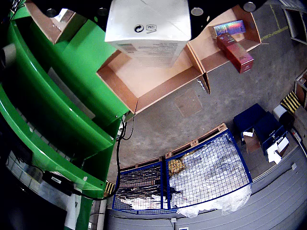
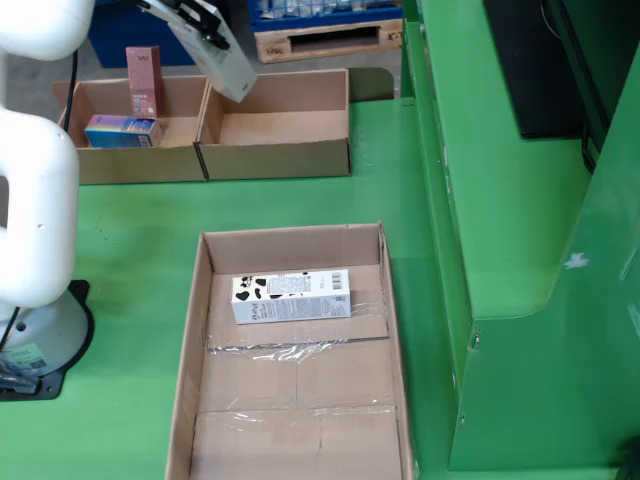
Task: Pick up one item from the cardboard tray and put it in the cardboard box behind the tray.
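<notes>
In the fixed view from above, my gripper (image 2: 203, 24) is at the top, shut on a white carton (image 2: 228, 66) that hangs tilted over the left edge of the empty cardboard box (image 2: 300, 160) behind the tray. The view that rides on the gripper shows the same white carton (image 1: 148, 28) filling the top, held above the empty cardboard box (image 1: 144, 79); the fingers are hidden behind it. The long cardboard tray (image 2: 200, 330) in front holds one cow-patterned milk carton (image 2: 290, 297) lying on its side.
A second cardboard box (image 2: 100, 165) to the left holds an upright red-pink carton (image 2: 145, 80) and a blue carton (image 2: 120, 130). The same red carton (image 1: 235, 51) shows in the gripper's view. The white arm base (image 2: 35, 230) stands at the left. A green machine wall (image 2: 520, 200) rises on the right.
</notes>
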